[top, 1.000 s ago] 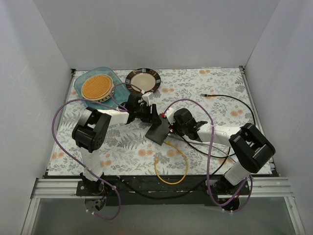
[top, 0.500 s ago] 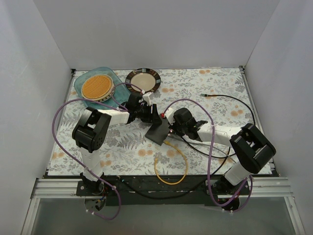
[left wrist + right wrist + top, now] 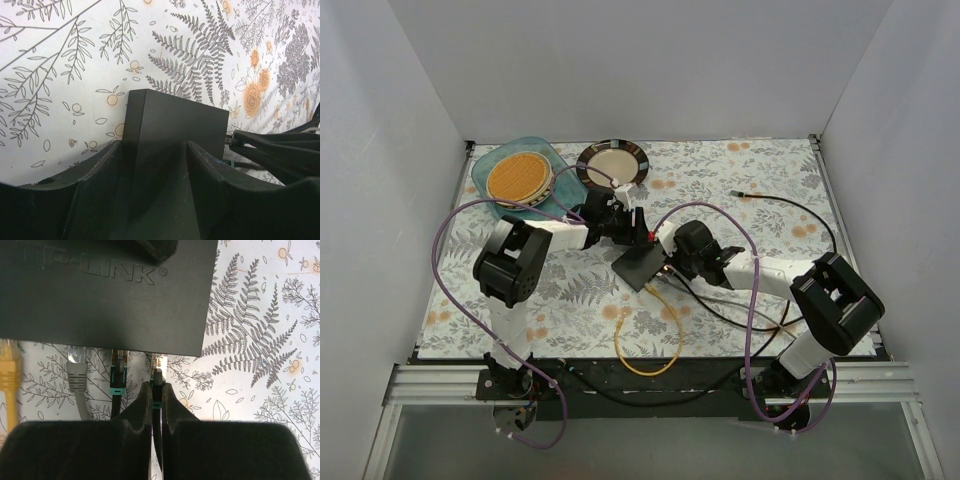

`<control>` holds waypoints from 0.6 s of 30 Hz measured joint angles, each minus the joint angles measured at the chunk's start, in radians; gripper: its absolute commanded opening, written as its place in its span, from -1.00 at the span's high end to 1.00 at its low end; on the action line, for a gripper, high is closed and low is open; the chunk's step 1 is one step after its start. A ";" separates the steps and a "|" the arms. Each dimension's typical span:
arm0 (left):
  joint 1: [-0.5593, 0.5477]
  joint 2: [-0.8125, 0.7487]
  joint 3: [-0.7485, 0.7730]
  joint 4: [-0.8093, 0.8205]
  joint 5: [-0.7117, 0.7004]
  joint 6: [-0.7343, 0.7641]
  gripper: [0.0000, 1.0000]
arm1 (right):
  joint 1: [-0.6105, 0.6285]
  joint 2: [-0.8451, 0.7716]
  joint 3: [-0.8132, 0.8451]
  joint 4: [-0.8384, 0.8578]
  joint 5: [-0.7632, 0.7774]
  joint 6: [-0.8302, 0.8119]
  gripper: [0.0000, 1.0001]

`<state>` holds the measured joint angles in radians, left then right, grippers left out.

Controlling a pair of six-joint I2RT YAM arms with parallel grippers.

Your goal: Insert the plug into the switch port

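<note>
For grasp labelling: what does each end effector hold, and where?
The right end effector pinches a cable by its teal boot; left end effector is closing on the switch at the edge opposite that cable.

Teal tray (image 3: 536,146), brown-rimmed plate (image 3: 615,160), floral cloth (image 3: 740,190)

You look down from above and behind, while both wrist cameras closely face the dark box (image 3: 642,266) from opposite sides.
</note>
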<state>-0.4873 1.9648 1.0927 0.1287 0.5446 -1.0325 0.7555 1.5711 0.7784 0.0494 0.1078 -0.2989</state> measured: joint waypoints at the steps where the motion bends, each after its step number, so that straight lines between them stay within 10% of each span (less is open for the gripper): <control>1: 0.000 0.002 0.000 0.008 -0.004 0.000 -0.02 | 0.000 0.001 0.000 0.002 -0.004 0.001 0.97; 18: 0.000 0.021 -0.022 0.113 -0.033 0.023 0.03 | 0.073 0.020 -0.015 0.070 0.075 0.169 0.97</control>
<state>-0.4873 1.9858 1.0710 0.2420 0.5117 -1.0096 0.8284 1.5909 0.7635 0.1192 0.1829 -0.1303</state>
